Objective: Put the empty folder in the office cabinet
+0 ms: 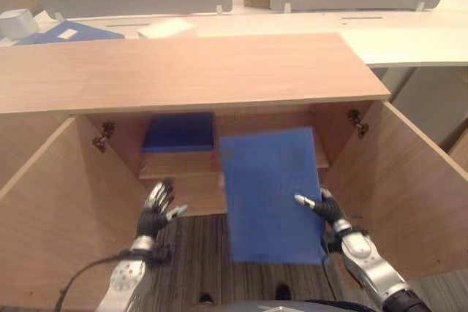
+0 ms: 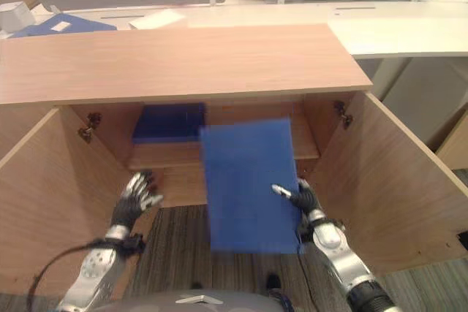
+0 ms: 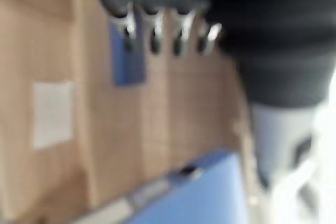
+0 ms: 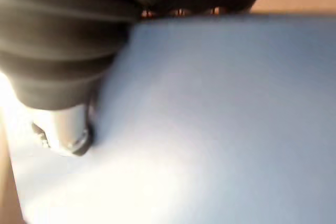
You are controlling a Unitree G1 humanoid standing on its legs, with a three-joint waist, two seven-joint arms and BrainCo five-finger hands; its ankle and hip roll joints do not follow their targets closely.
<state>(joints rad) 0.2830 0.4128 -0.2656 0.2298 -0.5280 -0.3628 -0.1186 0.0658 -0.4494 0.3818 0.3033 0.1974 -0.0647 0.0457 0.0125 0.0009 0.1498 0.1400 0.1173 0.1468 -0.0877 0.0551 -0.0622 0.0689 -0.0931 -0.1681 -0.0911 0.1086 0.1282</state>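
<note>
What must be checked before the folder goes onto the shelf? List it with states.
1. Cabinet doors open: ok.
2. Right hand holds blue folder: ok, thumb on top, fingers beneath.
3. Shelf space beside the dark blue stack: ok, bare wood on the right.
4. Folder's front edge at shelf level: cannot tell.
5. Left hand off the folder: ok, open, apart.
</note>
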